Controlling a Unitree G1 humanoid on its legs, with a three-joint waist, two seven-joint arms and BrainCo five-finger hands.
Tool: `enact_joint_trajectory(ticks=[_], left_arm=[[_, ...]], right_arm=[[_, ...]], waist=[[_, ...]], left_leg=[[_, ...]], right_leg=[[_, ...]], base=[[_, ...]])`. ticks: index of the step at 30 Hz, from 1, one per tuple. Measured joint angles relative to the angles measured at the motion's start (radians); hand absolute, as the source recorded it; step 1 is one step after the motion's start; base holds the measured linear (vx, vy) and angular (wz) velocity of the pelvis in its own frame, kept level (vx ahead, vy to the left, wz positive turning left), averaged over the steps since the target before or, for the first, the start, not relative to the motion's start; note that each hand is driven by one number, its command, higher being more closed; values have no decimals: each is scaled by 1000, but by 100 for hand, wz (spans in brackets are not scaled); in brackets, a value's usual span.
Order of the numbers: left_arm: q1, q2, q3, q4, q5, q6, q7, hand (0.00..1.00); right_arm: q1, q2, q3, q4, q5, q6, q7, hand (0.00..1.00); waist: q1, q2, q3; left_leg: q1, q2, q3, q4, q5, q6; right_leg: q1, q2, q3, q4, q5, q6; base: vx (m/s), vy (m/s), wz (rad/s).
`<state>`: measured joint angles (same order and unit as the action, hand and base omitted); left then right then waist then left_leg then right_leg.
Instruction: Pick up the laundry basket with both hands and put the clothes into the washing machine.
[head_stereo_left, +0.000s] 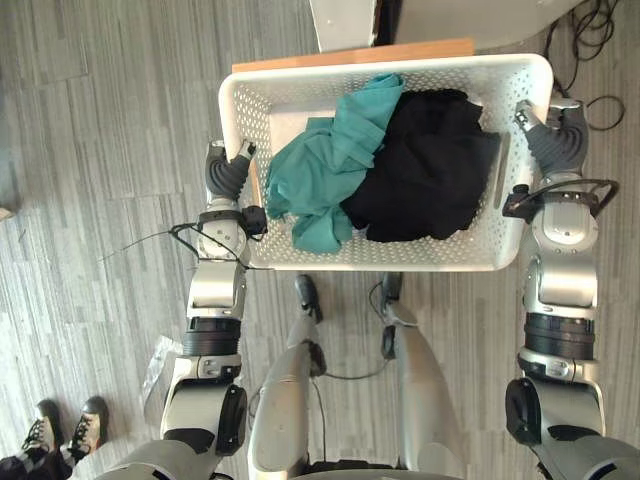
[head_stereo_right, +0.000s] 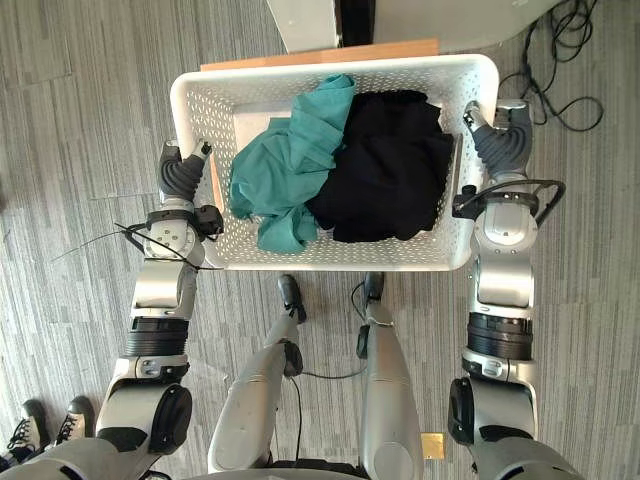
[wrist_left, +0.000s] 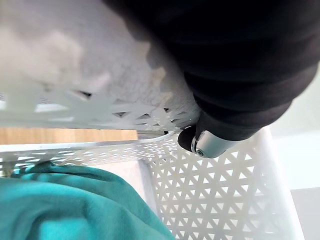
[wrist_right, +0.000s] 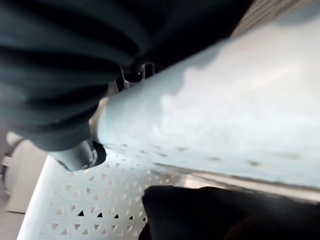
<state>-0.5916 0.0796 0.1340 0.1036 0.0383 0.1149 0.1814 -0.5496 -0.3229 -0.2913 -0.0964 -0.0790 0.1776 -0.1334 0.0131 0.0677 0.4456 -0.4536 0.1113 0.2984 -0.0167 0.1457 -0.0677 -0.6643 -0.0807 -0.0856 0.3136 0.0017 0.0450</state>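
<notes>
Grey plank floor (head_stereo_left: 100, 150). The laundry basket (head_stereo_left: 380, 262) lies crosswise, long axis running hand to hand. Left hand (head_stereo_left: 228, 172) and right hand (head_stereo_left: 553, 135) each grip a short end, thumbs hooked over the rim. What's probably the washing machine (head_stereo_left: 345, 22) is straight ahead.
</notes>
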Motion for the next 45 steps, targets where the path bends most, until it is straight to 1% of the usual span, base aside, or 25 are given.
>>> enact_joint_trajectory(ticks=[5,8,12,13,15,17,19,20,21,23,25,26,27,28,29,30,33,34,36,37,40,41,42,43,45], left_arm=[[158,-4,-65,-131,-66,-49,-1,100],[320,-6,-108,-172,-107,-64,-9,100],[493,-5,-125,-190,-128,-66,-59,100],[542,-4,-126,-190,-140,-69,-78,100],[581,0,-119,-194,-145,-72,-95,100],[643,1,-110,-194,-147,-78,-103,100],[703,0,-124,-191,-147,-80,-119,100],[726,-1,-145,-179,-146,-80,-135,100],[733,-2,-157,-168,-146,-80,-145,100],[725,0,-165,-152,-146,-82,-158,100],[725,3,-173,-133,-146,-83,-163,100],[724,6,-172,-128,-144,-82,-169,100],[727,18,-166,-123,-143,-82,-178,100],[728,25,-160,-121,-143,-83,-183,100],[732,29,-159,-106,-142,-82,-186,100],[754,25,-158,-99,-143,-82,-188,100],[800,17,-143,-99,-144,-82,-204,100],[804,17,-135,-99,-144,-82,-204,100],[806,18,-133,-98,-143,-81,-205,100],[804,18,-131,-97,-143,-80,-205,100],[797,-2,-126,-93,-143,-78,-204,100],[788,1,-121,-91,-143,-78,-204,100],[778,1,-119,-83,-143,-78,-203,100],[773,0,-119,-78,-142,-78,-203,100],[772,5,-97,-49,-142,-78,-201,100]], right_arm=[[200,26,-14,-170,29,-52,-21,100],[349,55,12,-203,29,-73,-18,100],[528,89,43,-234,30,-97,14,100],[570,101,45,-233,31,-111,44,100],[597,107,51,-221,41,-122,72,100],[609,109,56,-151,57,-136,119,100],[642,109,51,-74,78,-137,156,100],[681,111,33,-56,81,-137,169,100],[707,119,12,-47,82,-137,183,100],[722,149,-10,-46,82,-137,183,100],[748,166,-14,-47,82,-141,180,100],[777,179,-14,-48,82,-141,179,100],[794,207,-12,-49,82,-140,179,100],[792,220,-9,-51,81,-140,179,100],[811,238,-5,-61,80,-140,178,100],[823,241,-3,-63,76,-139,182,100],[829,239,8,-56,68,-137,200,100],[828,240,17,-51,66,-136,201,100],[825,240,19,-38,64,-136,202,100],[815,242,19,-28,60,-135,202,100],[770,234,19,16,48,-131,193,100],[762,234,24,18,48,-135,192,100],[755,238,35,34,48,-142,187,100],[751,237,37,45,48,-144,178,100],[739,239,56,82,48,-149,171,100]], waist=[[-5,-24,-14],[-2,-46,-90],[1,-74,-146],[-2,-76,-168],[-2,-86,-179],[0,-86,-205],[-5,-76,-257],[-27,-61,-297],[-57,-54,-314],[-67,-62,-316],[-80,-64,-320],[-86,-64,-320],[-75,-61,-320],[-64,-55,-316],[-57,-53,-312],[-54,-43,-309],[-54,-26,-314],[-54,-26,-319],[-54,-37,-328],[-53,-47,-335],[-52,-15,-359],[-52,-16,-368],[-56,-18,-372],[-53,-22,-375],[-52,-42,-380]], left_leg=[[61,20,3,76,-53,3],[83,45,19,146,-121,-11],[143,121,53,309,-239,-34],[154,157,54,385,-297,-38],[167,170,-26,458,-341,-33],[210,159,-196,536,-416,-48],[267,146,-292,544,-474,-63],[298,142,-294,508,-507,-63],[342,125,-272,444,-526,-53],[378,89,-208,392,-534,-43],[377,53,-116,400,-544,-9],[374,42,-71,429,-552,9],[374,53,-5,439,-546,34],[378,64,30,432,-537,49],[402,61,89,407,-527,65],[435,64,151,397,-523,71],[487,69,262,380,-523,73],[493,76,304,382,-523,72],[504,77,359,395,-522,67],[502,75,369,417,-525,63],[511,124,398,413,-519,49],[529,142,439,391,-508,30],[539,155,464,370,-485,3],[542,157,475,361,-475,3],[565,191,490,384,-467,-4]], right_leg=[[90,9,2,4,-20,5],[127,25,16,14,-53,-5],[221,92,66,12,-71,-14],[244,128,103,12,-74,-17],[262,167,162,16,-73,-18],[300,227,270,9,-69,-16],[328,270,357,-19,-58,-3],[334,279,397,-39,-42,15],[335,276,442,-60,-19,45],[333,258,519,-94,16,94],[336,225,608,-160,71,128],[333,210,586,-203,129,133],[340,209,499,-301,275,85],[346,205,435,-327,303,60],[323,181,239,-188,168,-31],[316,144,96,-57,42,-72],[334,24,-92,155,-124,-83],[347,-20,-124,190,-158,-72],[386,-99,-166,189,-160,-74],[403,-101,-168,138,-162,-16],[418,12,-133,18,-87,-27],[429,43,-125,-50,-67,-22],[435,46,-156,-89,-89,-22],[436,43,-180,-98,-92,-25],[450,76,-184,-123,-26,-61]], base=[[10,-27,-6],[68,-49,-21],[129,-51,-63],[81,-5,-103],[100,3,-123],[82,97,-178],[72,210,-159],[63,271,-112],[57,325,-105],[-65,226,-115],[-194,238,-134],[-159,202,-137],[-168,174,-132],[-154,110,-138],[-163,62,-127],[-146,56,-124],[-130,0,-117],[-90,-63,-111],[-32,-128,-95],[11,-197,-124],[33,-167,-120],[26,-205,-122],[15,-154,-93],[46,-130,-85],[83,-138,-91]])
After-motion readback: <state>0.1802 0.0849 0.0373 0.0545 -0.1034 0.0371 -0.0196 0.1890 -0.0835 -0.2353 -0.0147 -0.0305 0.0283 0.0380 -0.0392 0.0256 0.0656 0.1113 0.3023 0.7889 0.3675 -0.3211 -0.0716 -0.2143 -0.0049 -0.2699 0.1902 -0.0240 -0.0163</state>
